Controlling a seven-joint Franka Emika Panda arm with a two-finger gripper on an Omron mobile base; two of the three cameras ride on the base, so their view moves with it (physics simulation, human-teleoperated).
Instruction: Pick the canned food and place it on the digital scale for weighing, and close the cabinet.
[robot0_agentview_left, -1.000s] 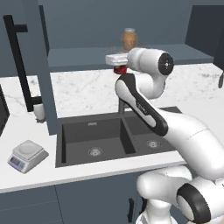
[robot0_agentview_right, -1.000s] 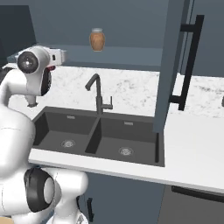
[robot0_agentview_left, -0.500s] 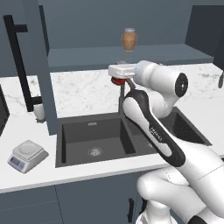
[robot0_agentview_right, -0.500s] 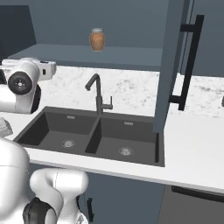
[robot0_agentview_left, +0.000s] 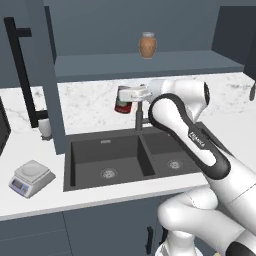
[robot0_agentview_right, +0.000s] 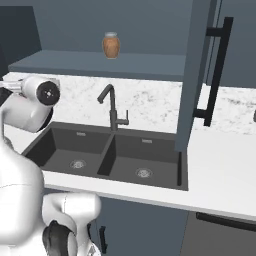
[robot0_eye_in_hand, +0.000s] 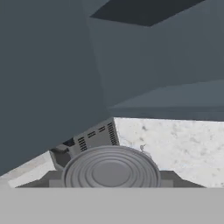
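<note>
The gripper is pinching the canned food near its top and is holding it in the air above the back edge of the sink, close to the faucet. In the hand view the silvery ribbed lid of the can is sitting right between the finger tips, so the grasp seems centred, although the fingers themselves are hard to make out in the left base view.

The can is rigid and will not deform under pressure. Its smooth metal wall may be a little slippery, and with its contents it is probably moderately heavy for its size. Taking it across the round body, near the upper half as now, looks like a sound hold; the can is staying upright, which will help when it is set down flat.

The digital scale is standing on the tabletop to the left of the sink, well apart from the can, and its round plate is carrying nothing. The cabinet is standing open with its left door swung outward. On its shelf a tan jar is standing alone. Both basins of the sink are holding nothing that I can see.
</note>
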